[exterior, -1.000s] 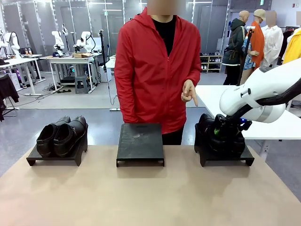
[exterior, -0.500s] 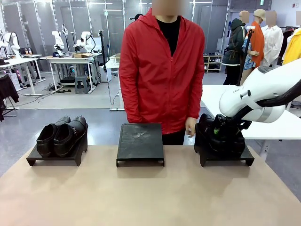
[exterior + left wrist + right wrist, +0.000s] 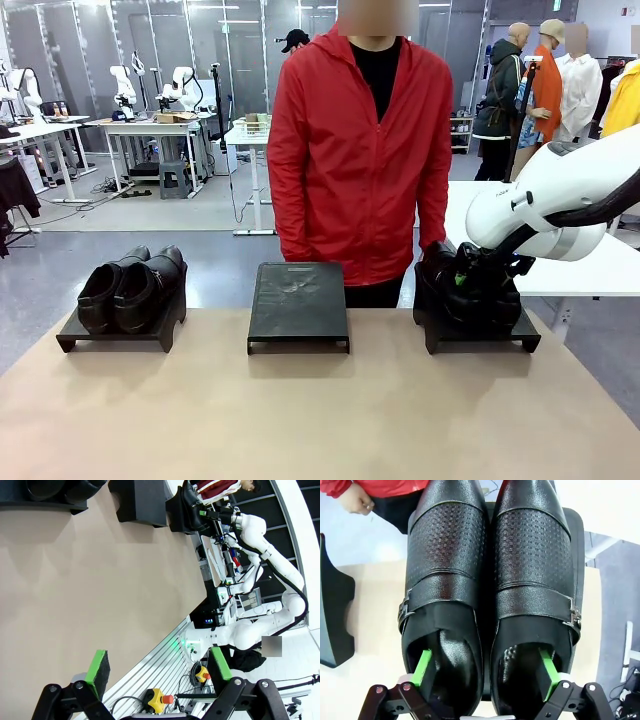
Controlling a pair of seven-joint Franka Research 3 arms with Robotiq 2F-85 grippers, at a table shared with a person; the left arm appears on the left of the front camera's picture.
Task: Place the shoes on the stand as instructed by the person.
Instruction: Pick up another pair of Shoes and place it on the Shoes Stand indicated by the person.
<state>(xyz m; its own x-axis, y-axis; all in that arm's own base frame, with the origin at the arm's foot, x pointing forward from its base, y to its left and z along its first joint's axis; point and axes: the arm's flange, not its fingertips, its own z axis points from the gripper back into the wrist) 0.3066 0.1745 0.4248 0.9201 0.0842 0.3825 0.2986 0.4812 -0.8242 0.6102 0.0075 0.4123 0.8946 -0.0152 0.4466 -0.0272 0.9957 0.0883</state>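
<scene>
One pair of black shoes [image 3: 490, 565] sits side by side on the right stand [image 3: 480, 335], near the person [image 3: 360, 150] in a red jacket. My right gripper [image 3: 485, 660] is open, with one green finger [image 3: 424, 666] down inside the left shoe's opening and the other inside the right shoe's. In the front view the right gripper [image 3: 470, 285] covers most of that pair. A second pair of shoes [image 3: 130, 290] rests on the left stand [image 3: 120, 335]. The middle stand [image 3: 298, 300] is bare. My left gripper [image 3: 158, 655] is open and holds nothing, back over the table's near edge.
The three black stands line the far edge of the tan table [image 3: 300, 420]. The person's hand [image 3: 355, 500] hangs just beyond the right stand. A white table [image 3: 560, 270] stands behind on the right. Control boxes and cables [image 3: 160, 697] lie below the left gripper.
The person has lowered the pointing hand and stepped to the right, toward the right stand. Neither arm has moved.
</scene>
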